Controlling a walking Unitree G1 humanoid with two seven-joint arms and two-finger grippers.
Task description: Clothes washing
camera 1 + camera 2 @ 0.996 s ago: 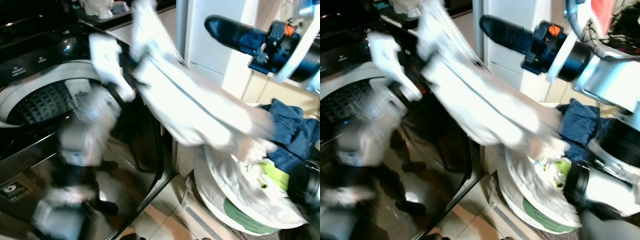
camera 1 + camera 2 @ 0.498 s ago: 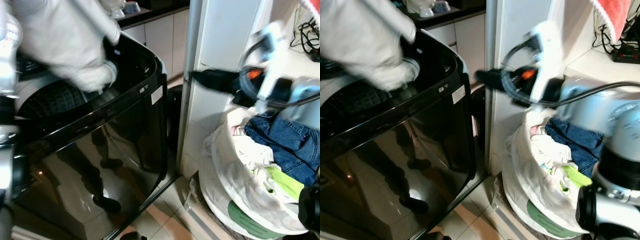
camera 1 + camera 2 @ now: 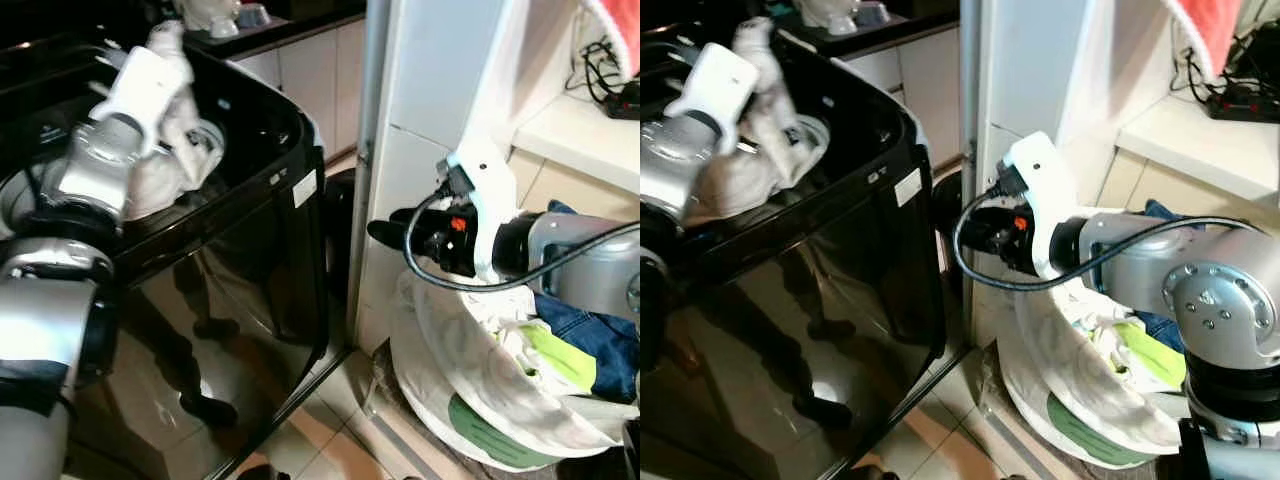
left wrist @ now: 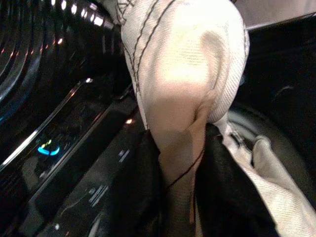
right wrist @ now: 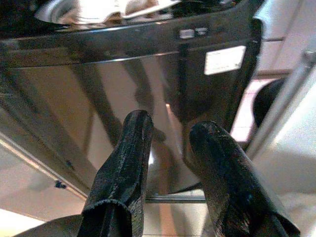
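A second ago the white garment [image 3: 170, 150] stretched from the laundry bag [image 3: 470, 370] to the washer [image 3: 250, 230]; now my left end effector [image 4: 173, 182], clamped on it, holds it bunched over the open drum. My right end effector [image 5: 170, 163], fingers apart and empty, has come down above the bag. I judge release into the drum comes next.

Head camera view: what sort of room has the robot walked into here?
Probably a laundry corner off a home kitchen. A black top-loading washing machine stands open, with the left gripper holding a white garment over its drum. A laundry basket full of clothes sits on the tiled floor, and kitchen-style cabinets stand behind.
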